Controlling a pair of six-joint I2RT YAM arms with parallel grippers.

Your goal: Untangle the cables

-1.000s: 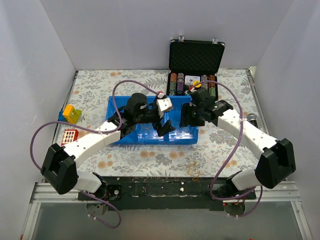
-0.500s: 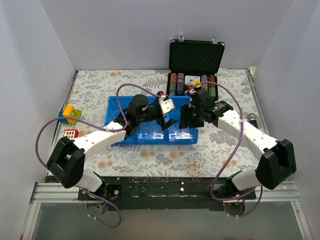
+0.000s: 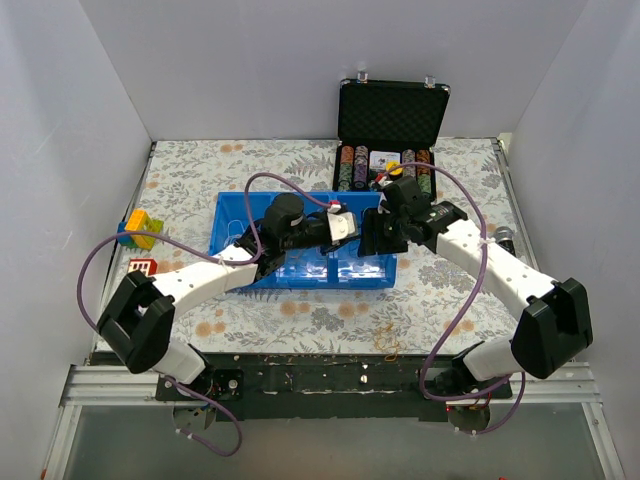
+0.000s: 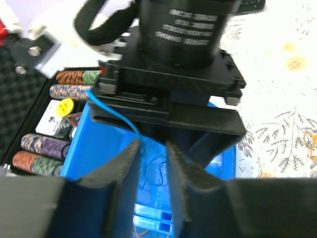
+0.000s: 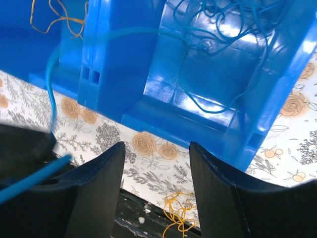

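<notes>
The left arm [image 3: 195, 282] bends at a low elbow on its own side and reaches inward. Its wrist is roughly level, and the left end effector [image 3: 343, 228] points toward the other arm. Its fingers [image 4: 124, 188] stand only a slim gap apart. The right arm [image 3: 490, 262] stretches forward and inward from its elbow. The right end effector [image 3: 372, 236] tips downward and faces the left one, the two close together. Its fingers [image 5: 96, 193] are spread wide.
</notes>
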